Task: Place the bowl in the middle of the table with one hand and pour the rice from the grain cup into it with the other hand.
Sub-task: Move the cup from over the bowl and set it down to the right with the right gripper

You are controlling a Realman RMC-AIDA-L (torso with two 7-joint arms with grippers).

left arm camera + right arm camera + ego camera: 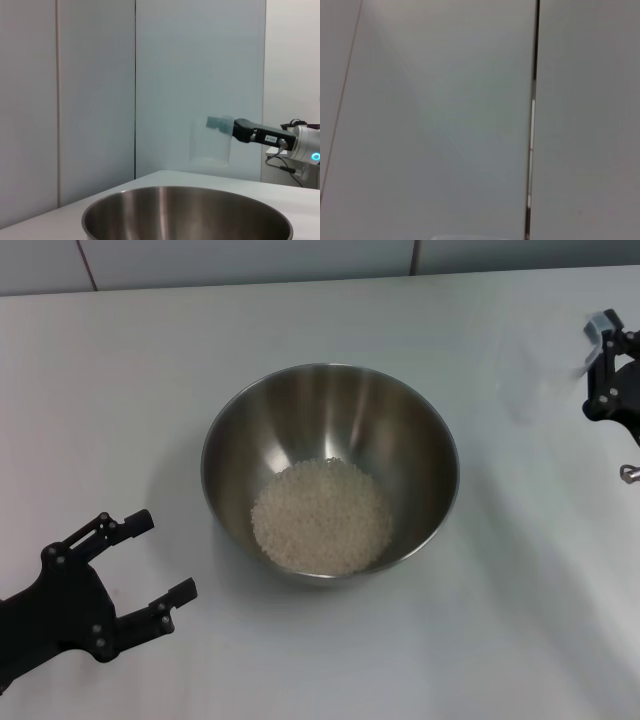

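The steel bowl (330,420) stands in the middle of the table (330,310), with a pale heap of rice (322,516) in its bottom. My left gripper (165,555) hangs open near the table's front left, a short way from the bowl and holding nothing. At the far right, my right gripper (598,340) is shut on the handle of the translucent grain cup (540,380). The cup is held off the table, roughly upright and looks empty. The left wrist view shows the bowl's rim (187,192) close by, with the grain cup (210,142) and the right gripper (234,127) beyond it.
A tiled wall (250,260) runs along the table's far edge. Bare tabletop surrounds the bowl on all sides. The right wrist view shows only wall panels (445,125) with a dark seam.
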